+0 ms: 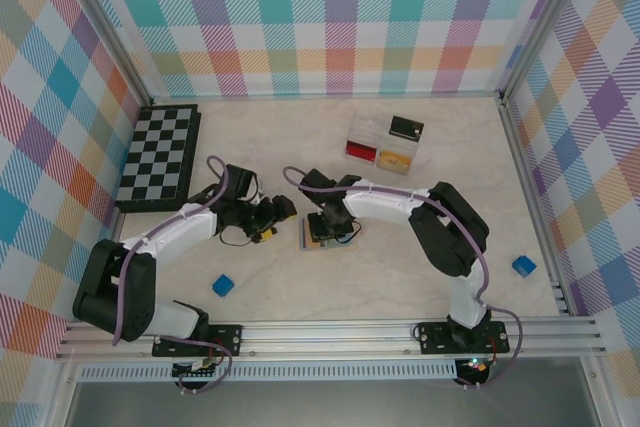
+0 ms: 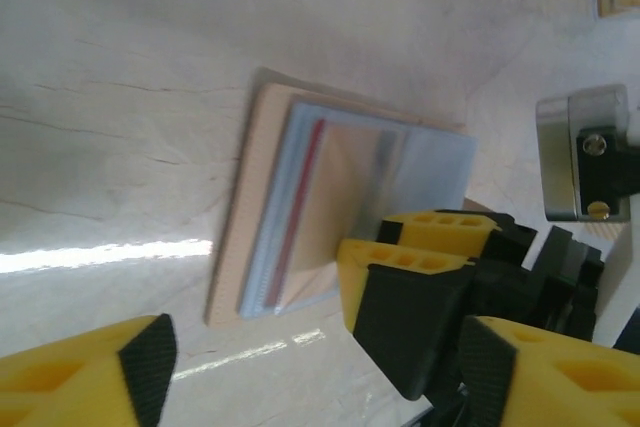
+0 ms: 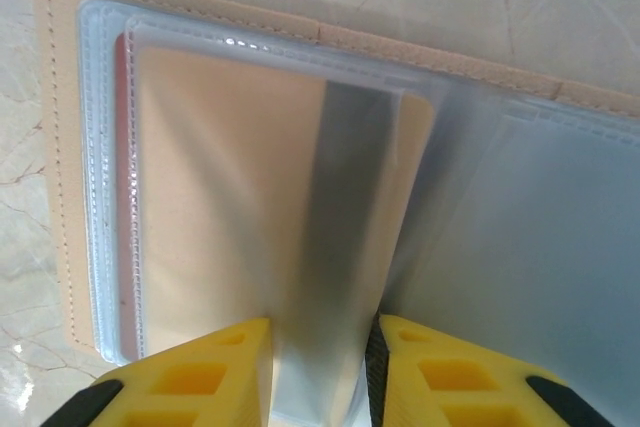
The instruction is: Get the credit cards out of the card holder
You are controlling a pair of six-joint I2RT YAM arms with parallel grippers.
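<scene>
Card holder lying open: right gripper is part open around its clear sleeve; left gripper, jaws spread, sits just left.

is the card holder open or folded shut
open: the card holder lies spread on the table, clear sleeves facing up, one raised between the fingers of the right gripper

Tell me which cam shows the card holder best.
Right wrist: the card holder is close up, tan stitched border and clear sleeves sharp, right hand part open around a raised sleeve. Left wrist shows most of it, smaller, a red card edge visible. Top external: mostly hidden under that hand.
</scene>
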